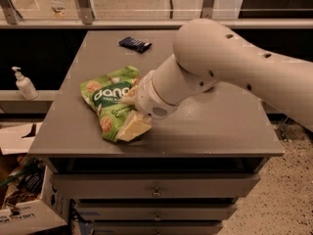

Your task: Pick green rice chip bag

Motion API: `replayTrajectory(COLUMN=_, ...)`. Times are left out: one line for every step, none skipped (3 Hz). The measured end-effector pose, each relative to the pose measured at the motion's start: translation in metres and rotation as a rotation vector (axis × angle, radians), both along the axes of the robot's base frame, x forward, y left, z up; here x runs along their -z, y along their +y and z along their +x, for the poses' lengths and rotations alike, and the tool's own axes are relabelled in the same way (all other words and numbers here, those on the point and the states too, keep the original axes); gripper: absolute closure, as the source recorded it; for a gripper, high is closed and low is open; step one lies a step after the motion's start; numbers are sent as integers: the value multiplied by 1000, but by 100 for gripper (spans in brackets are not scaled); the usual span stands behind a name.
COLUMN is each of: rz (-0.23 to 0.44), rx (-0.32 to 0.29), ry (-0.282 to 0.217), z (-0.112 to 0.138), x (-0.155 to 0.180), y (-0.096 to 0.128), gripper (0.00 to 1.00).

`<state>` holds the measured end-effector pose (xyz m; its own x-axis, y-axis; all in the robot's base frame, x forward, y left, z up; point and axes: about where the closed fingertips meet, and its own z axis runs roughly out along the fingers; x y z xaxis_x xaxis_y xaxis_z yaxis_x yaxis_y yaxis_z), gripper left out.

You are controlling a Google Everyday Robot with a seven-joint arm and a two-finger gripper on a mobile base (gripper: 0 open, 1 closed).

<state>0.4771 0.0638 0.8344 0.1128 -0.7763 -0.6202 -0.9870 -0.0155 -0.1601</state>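
Note:
The green rice chip bag [110, 99] lies crinkled on the left part of the grey table top [215, 126], with its white lettering facing up. My gripper [131, 112] reaches in from the right and is down at the bag's right edge, touching it. The large white arm [220, 62] covers the wrist and hides part of the bag's right side.
A small dark wrapper [135, 44] lies at the back of the table. A white pump bottle [23, 83] stands on a ledge to the left. The table's front edge [156, 153] is just below the bag, with drawers [156, 190] under it. Boxes [24, 214] sit on the floor at left.

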Motion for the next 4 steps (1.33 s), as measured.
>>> replayTrajectory(rz=0, rx=0, ry=0, z=0, x=0, y=0, gripper=100)
replayTrajectory(rz=0, rx=0, ry=0, z=0, x=-1, y=0, gripper=100)
replayTrajectory(rz=74, rx=-2, ry=-41, z=12, x=-42, y=4, gripper=100)
replayTrajectory(rz=135, rx=3, ry=-104, z=25, x=-88, y=12, gripper=100)
